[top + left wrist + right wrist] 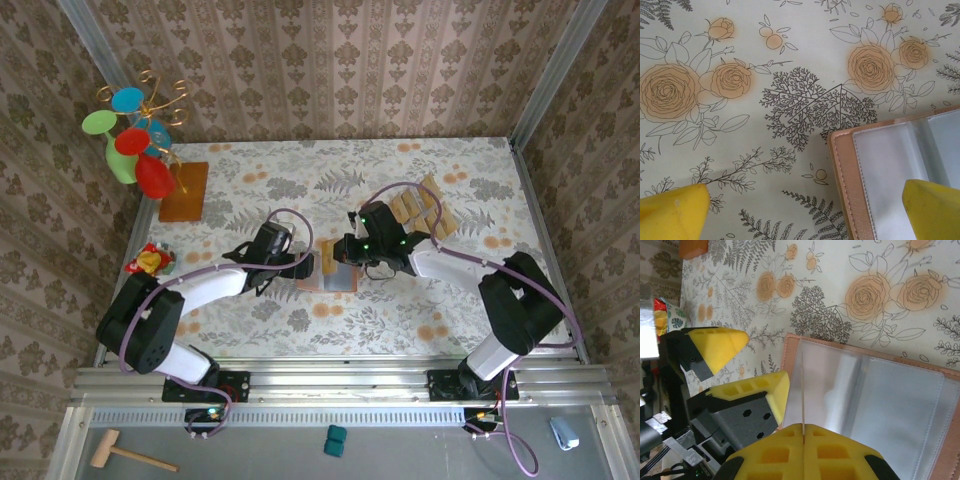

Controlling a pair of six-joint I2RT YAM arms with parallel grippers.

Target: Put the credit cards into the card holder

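The right fingers [790,450] are pinching a card [803,390] edge-up, pointing it at the open holder [880,395] lying just ahead on the tabletop [840,270]. The left fingers [675,210] are spread apart beside it.

Two claws: left claw [309,264], right claw [803,428]. One card holder [880,390]. One credit card [803,390] seen edge-on. One wooden board [184,190]. One mallet [130,456].

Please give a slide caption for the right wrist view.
Right gripper holds a credit card edge-on over the open card holder.
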